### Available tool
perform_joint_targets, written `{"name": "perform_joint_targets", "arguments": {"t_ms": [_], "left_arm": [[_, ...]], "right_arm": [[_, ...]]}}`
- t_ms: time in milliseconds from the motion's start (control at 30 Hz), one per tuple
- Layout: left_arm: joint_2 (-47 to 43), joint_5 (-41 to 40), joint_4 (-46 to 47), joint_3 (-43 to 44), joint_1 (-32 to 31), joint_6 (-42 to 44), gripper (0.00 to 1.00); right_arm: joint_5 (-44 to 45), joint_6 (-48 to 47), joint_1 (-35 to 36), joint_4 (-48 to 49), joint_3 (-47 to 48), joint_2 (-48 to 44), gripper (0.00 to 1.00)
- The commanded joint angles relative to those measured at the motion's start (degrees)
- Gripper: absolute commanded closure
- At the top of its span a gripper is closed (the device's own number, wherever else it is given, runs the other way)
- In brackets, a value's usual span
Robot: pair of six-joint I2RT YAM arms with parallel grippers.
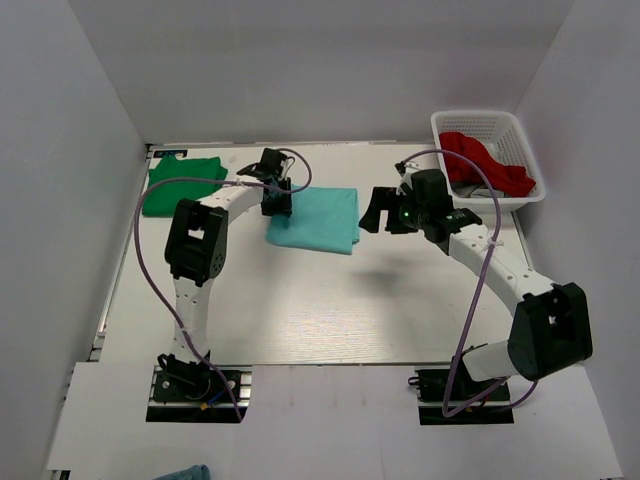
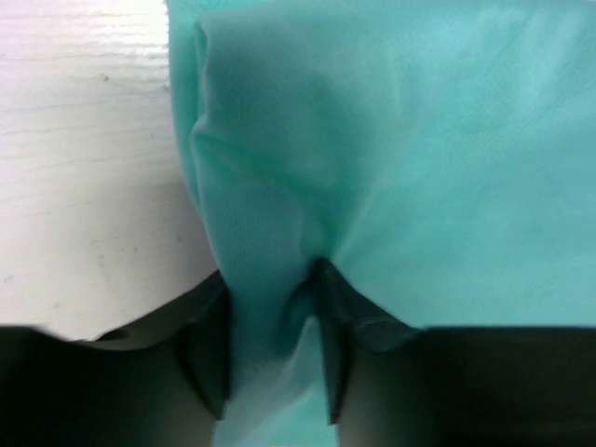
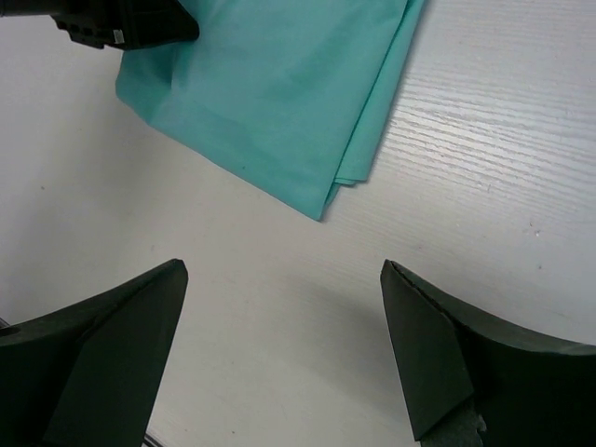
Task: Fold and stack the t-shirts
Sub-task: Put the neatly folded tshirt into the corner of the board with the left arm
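The near half of the counter carries only the two arms reaching away from its near edge.

Past the middle, towards the right edge, the right tool hangs above bare counter with its fingers spread wide, holding and touching nothing. The right wrist view shows wood grain between them. The teal shirt lies just beyond and to the left of this tool, apart from it, with its near right corner closest to the gap.

A little farther, left of centre, the left tool is down on the teal shirt's left edge. Its fingers are pressed together on a fold of the cloth, which is bunched and puckered where it runs between them. The rest of the shirt lies flat on the counter as a folded rectangle, layered edges showing along its right side.

At the far left corner, a folded green shirt rests flat, near the left tool but apart from the teal shirt.

At the far right corner stands a white basket holding a crumpled red shirt, with something darker under it that is too small to tell.
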Motion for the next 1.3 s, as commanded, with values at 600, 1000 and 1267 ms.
{"name": "perform_joint_targets", "arguments": {"t_ms": [600,1000,1267], "left_arm": [[-12.9,-16.7,-0.6,-1.8,0.4,16.9,1.0],[-21.4,-24.4,6.2,-3.4,6.8,29.6,1.0],[-19.7,-24.4,5.2,0.8,11.9,32.1,1.0]], "right_arm": [[10.6,-2.9,-0.5,3.6,-6.5,-4.9,0.1],[15.2,-1.3,-0.6,3.8,-6.4,-4.4,0.1],[17.4,-1.1,-0.6,3.1,-6.0,-4.2,0.1]]}}
